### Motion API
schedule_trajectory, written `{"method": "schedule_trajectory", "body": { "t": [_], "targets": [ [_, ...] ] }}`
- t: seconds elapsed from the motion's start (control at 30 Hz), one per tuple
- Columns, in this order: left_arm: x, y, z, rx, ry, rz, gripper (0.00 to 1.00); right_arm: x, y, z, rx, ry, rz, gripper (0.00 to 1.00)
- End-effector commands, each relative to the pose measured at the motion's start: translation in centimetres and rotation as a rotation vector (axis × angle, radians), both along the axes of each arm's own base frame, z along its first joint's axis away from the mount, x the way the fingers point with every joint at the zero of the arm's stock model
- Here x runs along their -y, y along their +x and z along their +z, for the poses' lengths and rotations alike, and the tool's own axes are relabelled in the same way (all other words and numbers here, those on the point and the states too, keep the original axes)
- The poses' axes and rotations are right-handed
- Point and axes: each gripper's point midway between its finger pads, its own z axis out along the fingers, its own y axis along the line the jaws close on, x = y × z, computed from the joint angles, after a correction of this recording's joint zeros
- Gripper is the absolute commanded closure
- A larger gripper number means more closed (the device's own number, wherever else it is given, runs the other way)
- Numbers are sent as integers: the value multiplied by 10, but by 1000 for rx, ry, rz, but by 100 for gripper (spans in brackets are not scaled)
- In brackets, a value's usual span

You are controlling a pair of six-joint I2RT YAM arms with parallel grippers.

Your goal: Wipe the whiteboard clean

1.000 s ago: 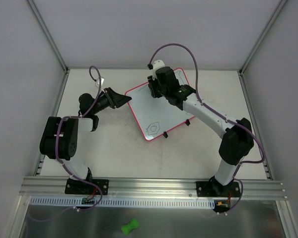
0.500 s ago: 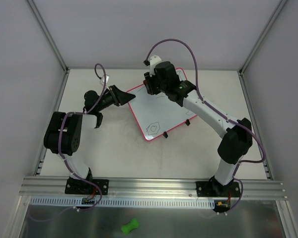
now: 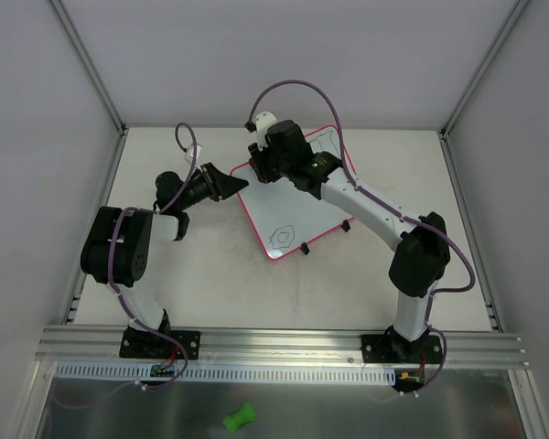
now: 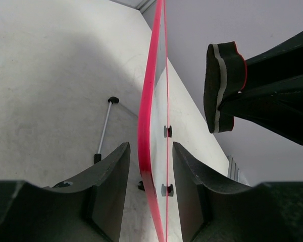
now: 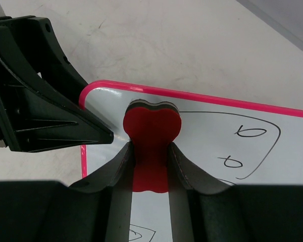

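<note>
Pale table (image 3: 210, 274) between grey walls. Right gripper (image 5: 149, 146): fingers clamped on a red bone-shaped eraser (image 5: 151, 123), held clear of the whiteboard (image 5: 217, 121) near a rounded corner; from above the eraser is hidden under the wrist. Left gripper (image 4: 150, 148): jaws apart, straddling the whiteboard's pink edge, contact unclear. Whiteboard sits mid-table, turned diagonal, one corner toward the arm bases. Part of far edge covered by the right arm, doodles (image 5: 242, 146) partly cut off. Long axis not plain; sides look near equal.
</note>
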Motion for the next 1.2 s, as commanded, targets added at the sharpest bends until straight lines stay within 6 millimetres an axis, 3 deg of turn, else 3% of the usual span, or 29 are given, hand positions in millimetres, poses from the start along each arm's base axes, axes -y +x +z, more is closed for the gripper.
{"method": "schedule_trajectory", "body": {
  "t": [0.0,0.27,0.53,0.8,0.97,1.17],
  "targets": [
    [2,-2,15,108,16,-6,62,-7,5,20,52,14,10,100],
    [2,-1,13,93,16,-6,72,-15,7,9,37,4,14,100],
    [3,0,10,80,20,-14,100,-26,6,-3,26,-12,44,100],
    [5,0,9,75,18,-26,100,-30,9,-18,39,-65,35,100],
    [5,-1,9,80,20,-29,100,-6,29,-22,84,-134,-110,100],
    [5,-2,8,80,21,-34,100,30,53,-28,33,-91,-242,100]
  ]
}}
